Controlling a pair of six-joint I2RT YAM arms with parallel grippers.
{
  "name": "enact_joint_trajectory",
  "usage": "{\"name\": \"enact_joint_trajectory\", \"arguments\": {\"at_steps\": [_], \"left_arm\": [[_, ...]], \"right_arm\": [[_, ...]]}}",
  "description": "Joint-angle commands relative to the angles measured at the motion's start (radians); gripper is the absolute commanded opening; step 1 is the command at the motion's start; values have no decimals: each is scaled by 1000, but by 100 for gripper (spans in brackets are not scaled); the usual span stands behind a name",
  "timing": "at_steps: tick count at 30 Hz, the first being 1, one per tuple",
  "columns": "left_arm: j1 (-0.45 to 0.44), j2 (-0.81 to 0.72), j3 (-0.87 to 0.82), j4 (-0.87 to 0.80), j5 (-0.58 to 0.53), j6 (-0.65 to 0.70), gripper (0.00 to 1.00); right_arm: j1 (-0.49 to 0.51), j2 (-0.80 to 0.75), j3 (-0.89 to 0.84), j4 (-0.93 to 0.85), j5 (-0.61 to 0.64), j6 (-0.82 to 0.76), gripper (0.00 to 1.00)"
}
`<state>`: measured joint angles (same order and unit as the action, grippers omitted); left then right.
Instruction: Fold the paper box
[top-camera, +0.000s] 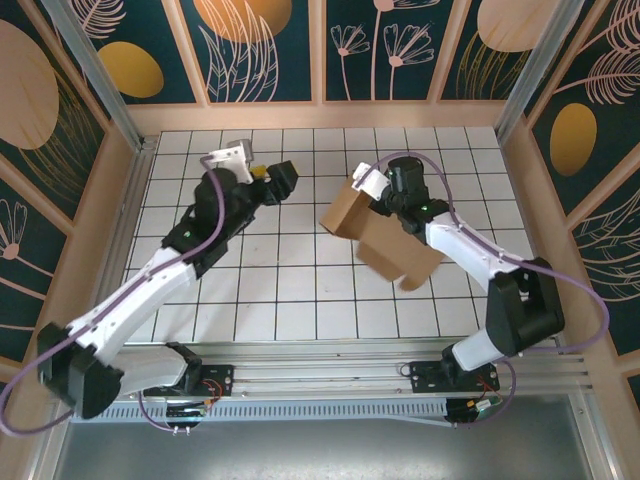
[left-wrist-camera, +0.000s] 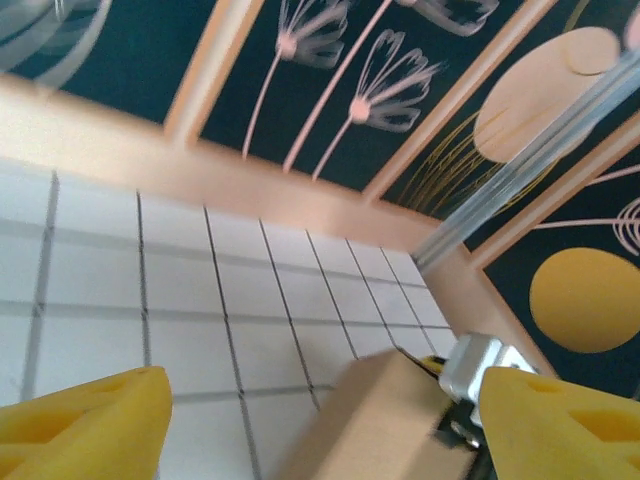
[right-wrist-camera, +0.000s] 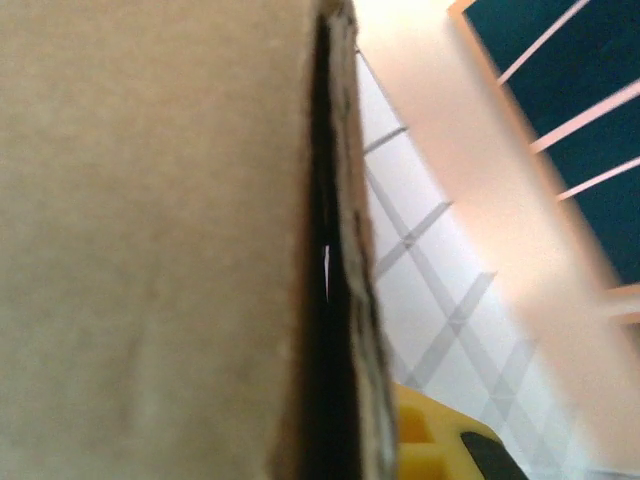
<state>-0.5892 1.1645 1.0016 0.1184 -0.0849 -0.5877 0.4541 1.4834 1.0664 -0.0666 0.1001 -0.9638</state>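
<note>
Top external view, near to far. The paper box (top-camera: 385, 245) is right of centre over the white tiled table (top-camera: 260, 290), and its near end reaches toward the right arm's elbow. It looks tipped rather than flat, though I can't tell if that near end touches the tiles. The right gripper (top-camera: 383, 205) is pinched tight on the box's far edge. On the right wrist cam a thin cardboard edge runs top to bottom right at the lens, with a yellow finger (right-wrist-camera: 430, 440) peeking out below. Farther back and left, the left gripper (top-camera: 282, 180) is spread wide with nothing in it, higher up and well clear of the box's left corner.

My take on doing this fold well: keep the right pinch dead steady as the anchor. Bring the left in with the jaws wide and meet the left panel square along its face, not at the corner. Then press slowly so the card bends on a crease instead of buckling. The main risk is the box swivelling in that single pinch.

As for looks, it's plain tan-brown kraft, thin and unprinted. From above there's a longer near panel and a squarish far-left one set at an angle to it. Up close there's a dark slit beside the edge, possibly two layers lying together.
</note>
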Motion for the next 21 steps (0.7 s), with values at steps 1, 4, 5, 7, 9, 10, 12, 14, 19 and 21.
{"name": "enact_joint_trajectory", "arguments": {"at_steps": [1,4,5,7,9,10,12,14,19,21], "left_arm": [[-5,-70,-128,98,-36,291,83],[-5,-126,-216,194,-8,389,85],[-5,-134,-235,209,-7,400,85],[-6,-138,-260,228,2,406,85],[-5,-133,-275,235,11,401,85],[-5,-131,-283,237,15,395,85],[-5,-131,-301,249,23,382,85],[-6,-135,-318,257,32,371,85],[-6,-143,-346,260,31,363,85],[-6,-146,-348,261,25,363,85]], "right_arm": [[52,-16,51,-283,289,-524,0],[86,15,131,-348,377,-644,0],[107,34,149,-357,386,-669,0],[176,100,161,-368,419,-712,0],[222,182,158,-337,454,-710,0],[241,222,148,-304,462,-713,0],[273,293,143,-251,459,-697,0],[301,363,151,-202,454,-666,0],[341,468,189,-149,438,-595,10],[344,467,203,-161,418,-555,18]]}}
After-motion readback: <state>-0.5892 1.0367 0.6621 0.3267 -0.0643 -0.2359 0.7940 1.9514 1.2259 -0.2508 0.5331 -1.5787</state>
